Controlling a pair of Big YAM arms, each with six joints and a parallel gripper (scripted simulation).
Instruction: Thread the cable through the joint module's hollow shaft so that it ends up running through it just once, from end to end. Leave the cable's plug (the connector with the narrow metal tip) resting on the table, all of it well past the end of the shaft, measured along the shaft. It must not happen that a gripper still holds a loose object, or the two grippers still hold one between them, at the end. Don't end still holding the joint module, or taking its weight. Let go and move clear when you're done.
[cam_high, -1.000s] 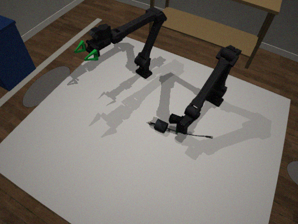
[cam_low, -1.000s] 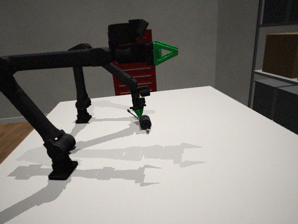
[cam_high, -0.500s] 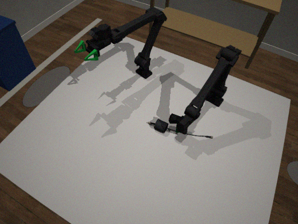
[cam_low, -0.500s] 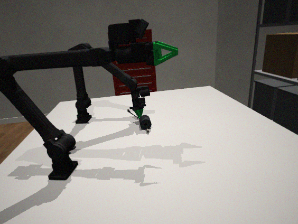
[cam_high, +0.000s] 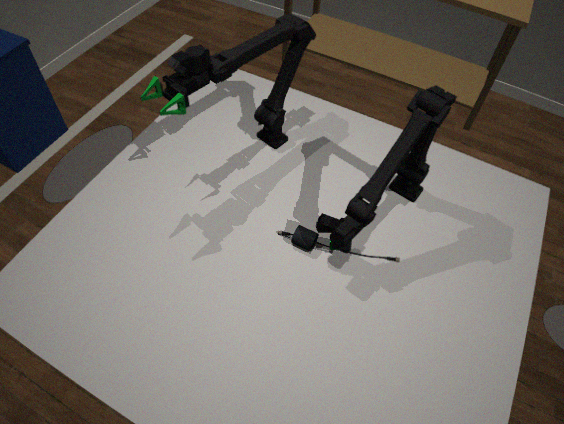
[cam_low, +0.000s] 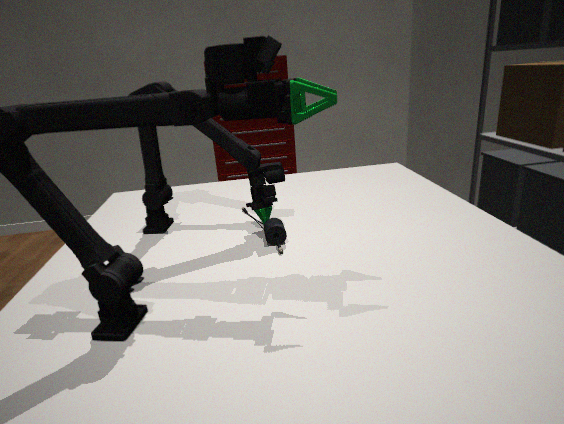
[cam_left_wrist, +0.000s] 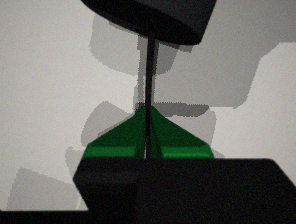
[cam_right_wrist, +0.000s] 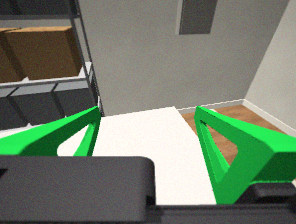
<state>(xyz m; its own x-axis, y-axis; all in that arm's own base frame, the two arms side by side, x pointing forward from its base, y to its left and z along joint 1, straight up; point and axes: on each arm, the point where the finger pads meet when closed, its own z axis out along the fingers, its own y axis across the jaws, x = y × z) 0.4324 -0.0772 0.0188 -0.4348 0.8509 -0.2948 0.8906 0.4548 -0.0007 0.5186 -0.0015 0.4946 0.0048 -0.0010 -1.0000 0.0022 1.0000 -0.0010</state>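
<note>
The joint module (cam_high: 305, 238) (cam_low: 275, 232) (cam_left_wrist: 160, 15) is a short dark cylinder at the table's middle. The thin black cable (cam_high: 370, 256) (cam_left_wrist: 149, 75) shows at both ends of the module, so it appears to run through the shaft; the inside is hidden. A short end with a small pale tip (cam_high: 279, 233) (cam_low: 280, 251) sticks out on one side. The longer part leads past my left gripper to another connector (cam_high: 397, 259) (cam_low: 244, 210). My left gripper (cam_low: 265, 220) (cam_left_wrist: 147, 111) points down, shut on the cable close beside the module. My right gripper (cam_high: 151, 106) (cam_low: 336, 97) (cam_right_wrist: 147, 111) is open, empty and raised.
The white table (cam_high: 250, 325) (cam_low: 425, 300) bears both arm bases and arm shadows. My right arm is well away from the module, its fingers near the table's edge. A blue cabinet (cam_high: 27, 105), a wooden bench (cam_high: 390, 60) and shelving (cam_low: 520, 142) stand off the table.
</note>
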